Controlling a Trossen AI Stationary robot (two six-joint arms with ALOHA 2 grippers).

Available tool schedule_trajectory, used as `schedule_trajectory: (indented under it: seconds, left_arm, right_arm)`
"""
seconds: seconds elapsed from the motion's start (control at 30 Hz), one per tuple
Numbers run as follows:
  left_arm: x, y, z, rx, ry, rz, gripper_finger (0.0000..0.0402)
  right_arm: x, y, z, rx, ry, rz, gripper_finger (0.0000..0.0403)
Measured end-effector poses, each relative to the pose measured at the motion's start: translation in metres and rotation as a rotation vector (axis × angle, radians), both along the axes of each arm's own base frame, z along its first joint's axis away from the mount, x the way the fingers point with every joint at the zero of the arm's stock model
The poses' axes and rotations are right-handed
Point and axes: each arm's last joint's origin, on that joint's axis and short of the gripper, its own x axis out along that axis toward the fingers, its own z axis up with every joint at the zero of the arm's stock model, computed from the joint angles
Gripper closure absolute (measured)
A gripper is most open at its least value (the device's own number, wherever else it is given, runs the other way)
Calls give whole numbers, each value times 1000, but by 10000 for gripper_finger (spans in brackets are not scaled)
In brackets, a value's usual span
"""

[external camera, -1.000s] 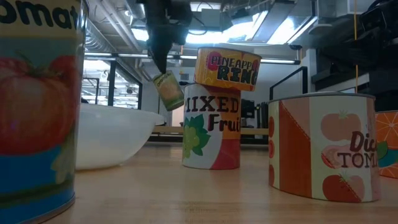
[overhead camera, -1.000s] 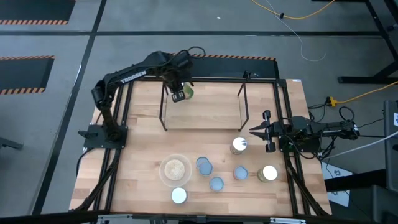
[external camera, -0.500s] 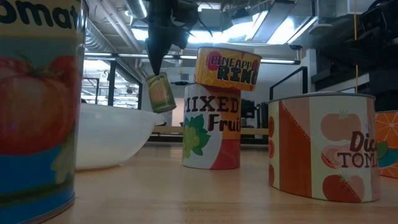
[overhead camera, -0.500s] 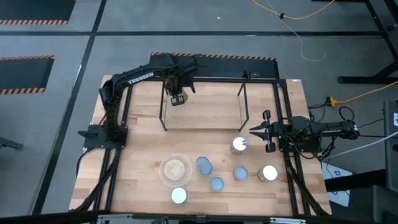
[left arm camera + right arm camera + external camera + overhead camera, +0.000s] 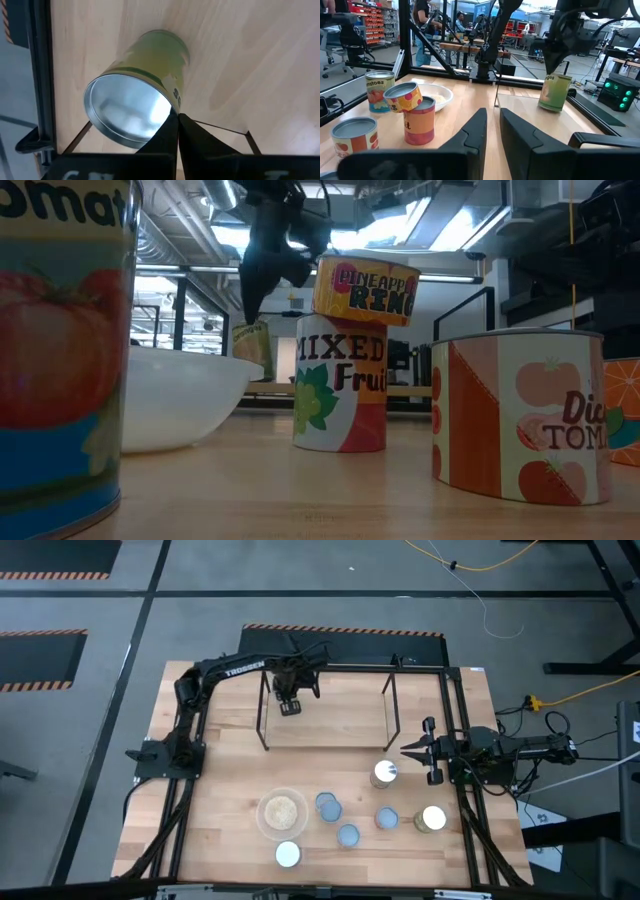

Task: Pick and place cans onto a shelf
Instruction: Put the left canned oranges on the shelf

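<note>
My left gripper (image 5: 290,703) is over the shelf's light wood surface (image 5: 335,718), near its left black rods (image 5: 264,710), and is shut on a green-labelled can (image 5: 150,65) with a shiny silver top (image 5: 127,112). The can also shows in the right wrist view (image 5: 555,92) and the low view (image 5: 255,345). I cannot tell whether its base touches the shelf. My right gripper (image 5: 406,750) waits at the table's right side, empty, with a narrow gap between its fingers (image 5: 475,132). Several other cans stand on the table's near half, one stacked tilted on another (image 5: 384,773). My left gripper pinches the can's top rim (image 5: 169,111) between its two fingers at one spot on the edge. The fingers come from above, pointing down. The can hangs below them, slightly tilted, its base (image 5: 551,107) at or just over the shelf surface.
A clear bowl (image 5: 282,812) with tan contents stands near the front. Cans stand around it (image 5: 288,854), (image 5: 328,806), (image 5: 432,818). The shelf's right rods (image 5: 390,705) rise at mid-table. A black frame (image 5: 455,700) borders the table. People and benches show beyond the table.
My left gripper has carried the green can down toward the shelf surface and has turned from a slant to pointing nearly straight down. The can has gone from strongly tilted to nearly upright.
</note>
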Motion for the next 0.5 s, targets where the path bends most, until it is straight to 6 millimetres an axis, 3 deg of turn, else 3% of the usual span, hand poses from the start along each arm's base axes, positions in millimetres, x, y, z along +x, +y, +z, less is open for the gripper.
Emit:
schedule_trajectory:
  seconds: [0.5]
  left_arm:
    - [4, -4, -2, 34, 6, -13, 401]
  right_arm:
    - [0, 0, 0, 1, 0, 0, 343]
